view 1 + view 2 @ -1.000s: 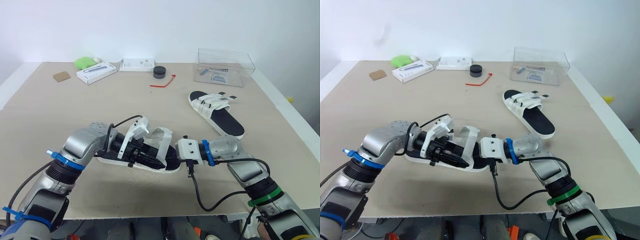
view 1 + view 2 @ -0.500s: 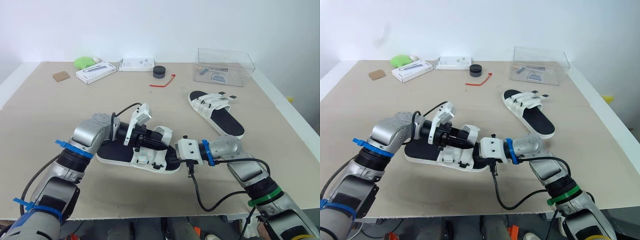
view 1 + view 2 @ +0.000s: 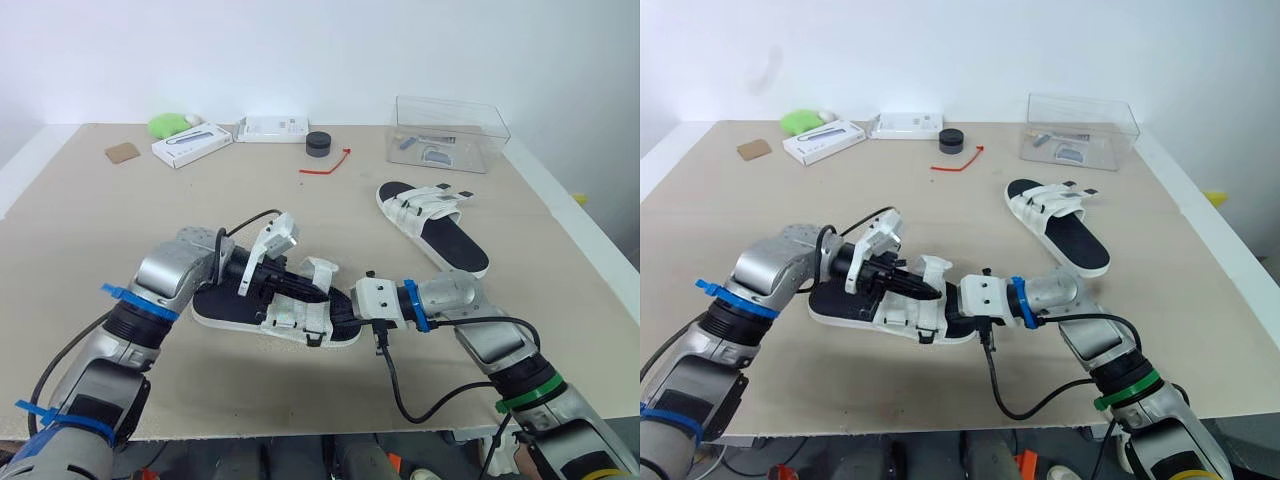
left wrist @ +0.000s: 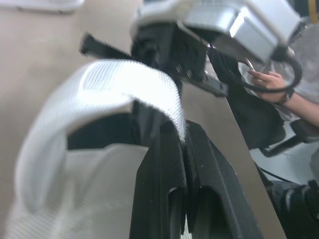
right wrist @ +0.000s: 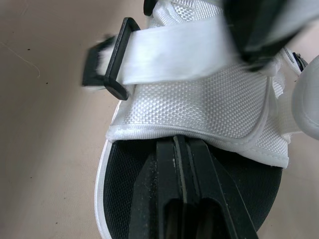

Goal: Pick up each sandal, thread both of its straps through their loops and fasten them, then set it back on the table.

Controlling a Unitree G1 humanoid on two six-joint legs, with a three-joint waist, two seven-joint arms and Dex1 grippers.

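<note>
— White webbing: is that what the left gripper is pinching?
— Yes. Its two black fingers are pressing together on the edge of a white strap, which is arching up over the black footbed of the near sandal.
— And where is that sandal lying?
— It is resting flat on the table, near the front edge, between the two grippers. Its long axis is running across the robot's front, left to right, with the right end sitting slightly nearer. The strapped end is pointing toward the robot's right, the bare end toward its left.
— What is the right gripper doing?
— Its fingers are pressing flat against each other with nothing showing between them. They are lying over the footbed at the strapped end, tips touching the edge of the white mesh upper.
— Is any loop showing?
— A black rectangular loop is sitting at the end of another white band, at the sandal's side. Whether the band is passing through it, I cannot tell.
— And the other sandal?
— It is lying well apart, farther back on the right, sole down. Its long axis is running diagonally, strapped end pointing away and to the left.
</note>
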